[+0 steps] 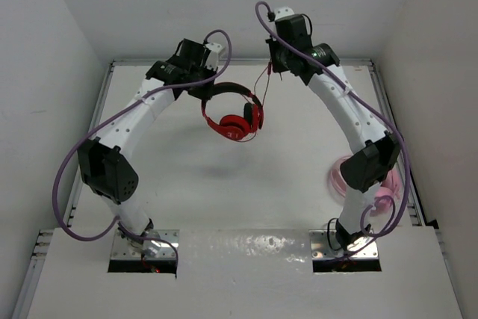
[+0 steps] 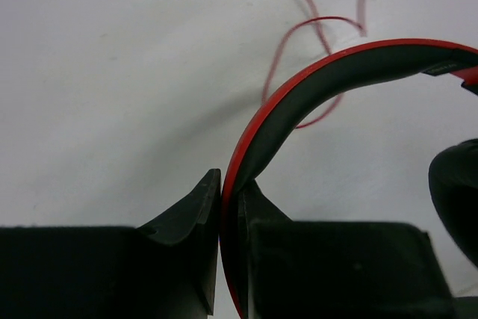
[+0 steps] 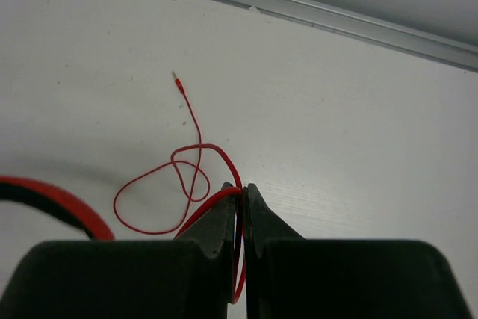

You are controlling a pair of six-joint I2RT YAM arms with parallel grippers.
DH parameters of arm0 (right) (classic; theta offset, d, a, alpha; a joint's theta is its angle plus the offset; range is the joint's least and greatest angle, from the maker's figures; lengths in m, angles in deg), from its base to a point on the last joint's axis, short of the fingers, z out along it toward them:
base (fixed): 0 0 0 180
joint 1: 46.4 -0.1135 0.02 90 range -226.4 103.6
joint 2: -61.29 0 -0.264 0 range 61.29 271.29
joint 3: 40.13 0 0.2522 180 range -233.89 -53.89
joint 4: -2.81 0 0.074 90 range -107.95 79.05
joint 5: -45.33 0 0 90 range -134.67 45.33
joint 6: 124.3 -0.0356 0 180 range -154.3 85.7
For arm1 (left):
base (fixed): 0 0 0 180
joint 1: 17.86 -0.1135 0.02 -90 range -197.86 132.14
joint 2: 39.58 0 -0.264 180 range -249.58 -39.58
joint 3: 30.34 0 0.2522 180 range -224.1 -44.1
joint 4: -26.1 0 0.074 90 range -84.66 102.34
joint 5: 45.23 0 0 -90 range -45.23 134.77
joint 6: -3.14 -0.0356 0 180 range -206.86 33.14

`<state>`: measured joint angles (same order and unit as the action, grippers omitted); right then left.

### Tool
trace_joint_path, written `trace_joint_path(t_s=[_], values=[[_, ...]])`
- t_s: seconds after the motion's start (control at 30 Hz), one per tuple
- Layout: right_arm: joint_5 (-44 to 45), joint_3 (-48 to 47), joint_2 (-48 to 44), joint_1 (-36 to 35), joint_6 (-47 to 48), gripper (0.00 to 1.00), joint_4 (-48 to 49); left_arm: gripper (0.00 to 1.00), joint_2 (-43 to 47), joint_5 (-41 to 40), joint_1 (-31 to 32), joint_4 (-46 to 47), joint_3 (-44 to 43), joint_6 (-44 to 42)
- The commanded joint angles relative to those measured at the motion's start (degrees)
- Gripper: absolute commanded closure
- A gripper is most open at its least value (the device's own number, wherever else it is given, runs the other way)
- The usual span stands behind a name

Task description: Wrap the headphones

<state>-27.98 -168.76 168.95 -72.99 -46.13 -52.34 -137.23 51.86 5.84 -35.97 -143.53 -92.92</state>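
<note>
The headphones (image 1: 233,117) hang in the air above the middle of the table (image 1: 299,162), between the 2 arms, with their faint shadow on the white top nearer the bases. The left hand (image 1: 208,91) is clenched on the headband (image 2: 314,87). In the left wrist view, its 2 black fingers (image 2: 187,218) pinch the band edge-on, red outer face to the left and black lining to the right. From there the band arcs up and to the right. In the top view the 2 round red earcups (image 1: 237,125) hang close together at the low end of the band.

The right hand (image 1: 273,65) is clamped on the thin red cable (image 3: 149,184). The right wrist view shows the cable nipped between the fingertips (image 3: 224,203). Beyond the grip it hangs in 2 loose loops in the air and ends in a small plug (image 3: 177,78). A pale pink coiled bundle (image 1: 337,177) lies on the table, partly hidden behind the right arm.
</note>
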Motion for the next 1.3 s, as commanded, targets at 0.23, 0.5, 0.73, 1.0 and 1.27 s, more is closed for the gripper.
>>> trace_joint_path(t_s=[0.23,0.5,0.73,1.0,1.27], values=[[-8.84,3.24,-2.18,0.31,0.76,1.00,-20.30,1.00,0.44,-37.31,-0.85,4.46,-3.75,19.14],[-27.04,-8.24,5.62,0.31,-5.30,1.00,-35.52,1.00,0.97,-37.68,-0.94,2.79,0.47,25.05],[-42.62,-7.57,4.68,1.01,-25.49,1.00,-17.88,1.00,0.79,-37.24,-0.94,3.67,2.50,29.09],[-31.98,-2.73,-1.31,-10.56,-22.20,1.00,1.12,1.00,-2.54,-32.94,-1.12,4.46,-2.42,32.52],[-36.89,-8.61,4.40,-17.79,-14.19,1.00,-2.72,1.00,-5.10,-29.16,-2.69,4.81,-4.36,34.80]])
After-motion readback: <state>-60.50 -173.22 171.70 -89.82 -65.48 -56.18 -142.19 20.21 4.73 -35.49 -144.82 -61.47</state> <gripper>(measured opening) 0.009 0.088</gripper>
